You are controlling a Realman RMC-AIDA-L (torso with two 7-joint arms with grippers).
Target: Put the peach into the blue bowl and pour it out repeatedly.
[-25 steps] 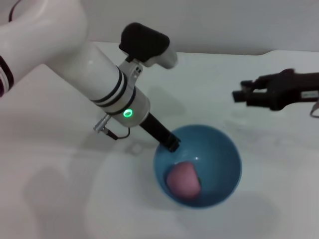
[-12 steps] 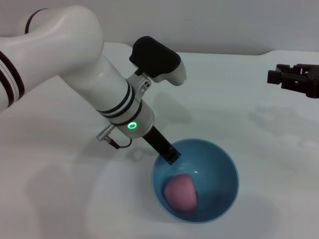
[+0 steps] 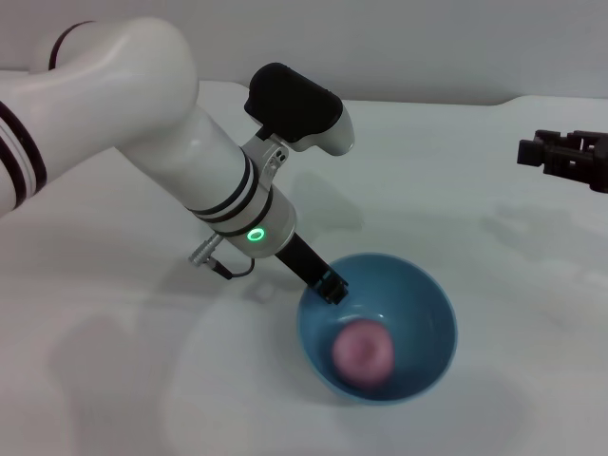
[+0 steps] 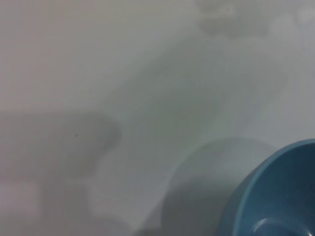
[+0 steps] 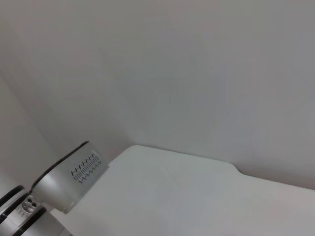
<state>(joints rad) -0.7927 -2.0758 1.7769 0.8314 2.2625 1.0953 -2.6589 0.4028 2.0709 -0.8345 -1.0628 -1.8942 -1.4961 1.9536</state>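
Observation:
The blue bowl (image 3: 423, 309) sits on the white table in front of me, and the pink peach (image 3: 363, 350) lies at its bottom. My left gripper (image 3: 331, 285) reaches down from the left and is just opening at the bowl's far-left rim. Part of the bowl's rim (image 4: 280, 196) also shows in the left wrist view. My right gripper (image 3: 560, 157) hovers above the table at the far right edge, well away from the bowl.
The white table (image 3: 456, 161) extends all around the bowl, with a wall behind its far edge. A cable loop (image 3: 228, 266) hangs under the left wrist. The right wrist view shows the wall, the table's far edge and part of my left arm (image 5: 69, 177).
The bowl has settled more level and shifted slightly, and the peach has rolled toward its centre. My right gripper has drawn back to the far right edge.

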